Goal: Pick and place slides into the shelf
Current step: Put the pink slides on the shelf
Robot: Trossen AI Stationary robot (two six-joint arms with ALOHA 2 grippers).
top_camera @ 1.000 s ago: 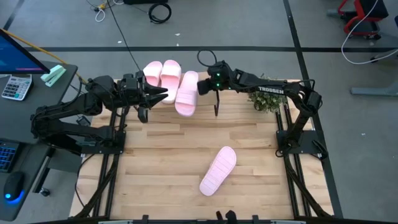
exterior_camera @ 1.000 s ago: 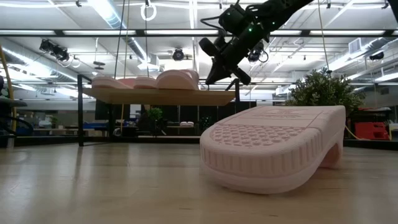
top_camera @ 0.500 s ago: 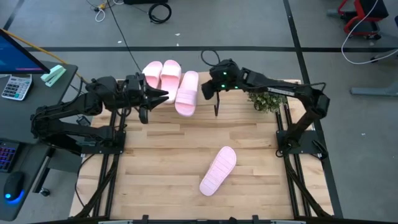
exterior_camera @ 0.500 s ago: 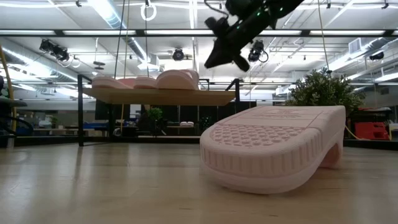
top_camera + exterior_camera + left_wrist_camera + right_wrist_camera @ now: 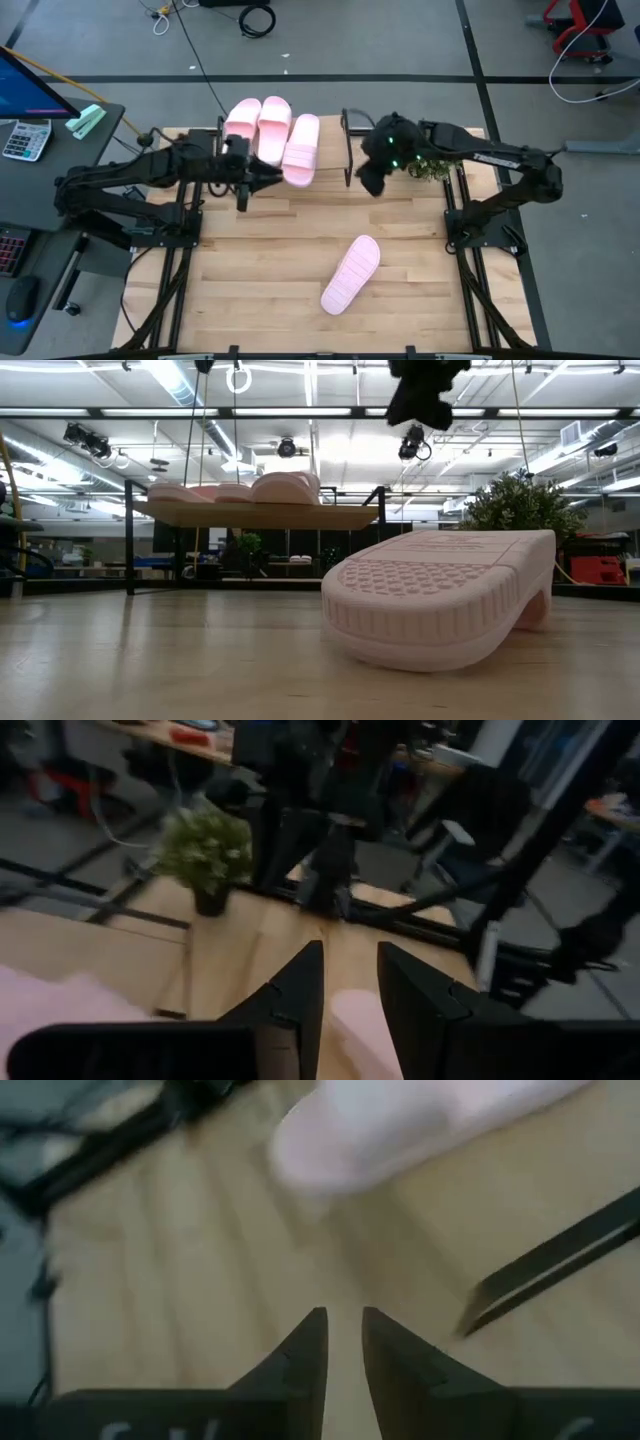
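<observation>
On shelf (image 5: 350,150) at twelve o'clock: three slides (image 5: 272,128) placed; fourth slide (image 5: 351,274) remaining on worktop (image 5: 250,260) toward five o'clock; both arms' jaws slightly apart, empty.

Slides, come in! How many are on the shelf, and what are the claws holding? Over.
Three slides on shelf. One slide on table. Left claw empty beside shelf; right claw empty, narrow gap. Nothing in the way.

In the low view the right gripper (image 5: 425,390) is cut off by the top edge, and the near slide (image 5: 440,598) hides the table behind it.
</observation>
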